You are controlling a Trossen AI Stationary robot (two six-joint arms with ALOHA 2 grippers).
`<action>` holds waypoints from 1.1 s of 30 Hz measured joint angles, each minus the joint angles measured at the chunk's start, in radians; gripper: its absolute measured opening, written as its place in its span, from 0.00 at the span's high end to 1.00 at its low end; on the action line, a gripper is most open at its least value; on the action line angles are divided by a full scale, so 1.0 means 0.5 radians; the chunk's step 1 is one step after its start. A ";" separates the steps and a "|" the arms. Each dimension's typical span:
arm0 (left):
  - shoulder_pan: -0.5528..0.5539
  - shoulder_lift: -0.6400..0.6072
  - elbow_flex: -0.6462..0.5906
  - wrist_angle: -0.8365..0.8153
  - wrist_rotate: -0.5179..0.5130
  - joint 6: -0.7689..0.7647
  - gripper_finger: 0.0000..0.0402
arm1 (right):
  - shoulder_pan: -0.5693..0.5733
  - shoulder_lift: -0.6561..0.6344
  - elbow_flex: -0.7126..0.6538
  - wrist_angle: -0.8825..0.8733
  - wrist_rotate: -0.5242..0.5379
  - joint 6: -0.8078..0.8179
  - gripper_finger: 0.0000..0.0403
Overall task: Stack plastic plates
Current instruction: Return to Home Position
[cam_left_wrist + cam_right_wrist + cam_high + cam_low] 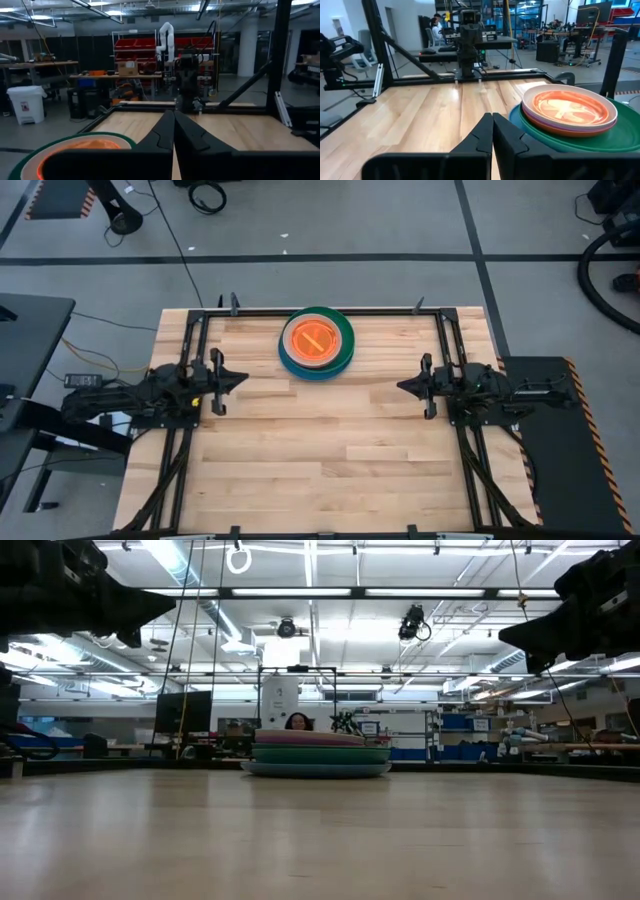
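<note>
The left arm and right arm are matte black, built of blocky jointed segments. The left claw and right claw each carry two dark, wedge-shaped fingers that taper from a broad base to a narrow tip.

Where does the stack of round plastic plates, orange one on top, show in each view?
High view: the stack of round plastic plates, top centre.
Low view: stack, dead centre.
Left wrist view: stack, cut off at the picture's edge.
Right wrist view: stack, close, nearly whole.
Shared landmark: the light wooden table.
</note>
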 joint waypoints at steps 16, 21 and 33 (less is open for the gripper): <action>-0.002 -0.001 -0.001 -0.068 0.038 0.012 0.97 | 0.000 0.000 0.000 -0.001 -0.003 -0.002 0.96; -0.002 -0.001 -0.001 -0.135 0.038 0.007 0.97 | 0.000 0.000 0.000 -0.001 -0.003 -0.002 0.96; -0.002 -0.001 -0.001 -0.198 0.039 -0.005 0.97 | 0.000 0.000 0.000 -0.001 -0.003 -0.002 0.96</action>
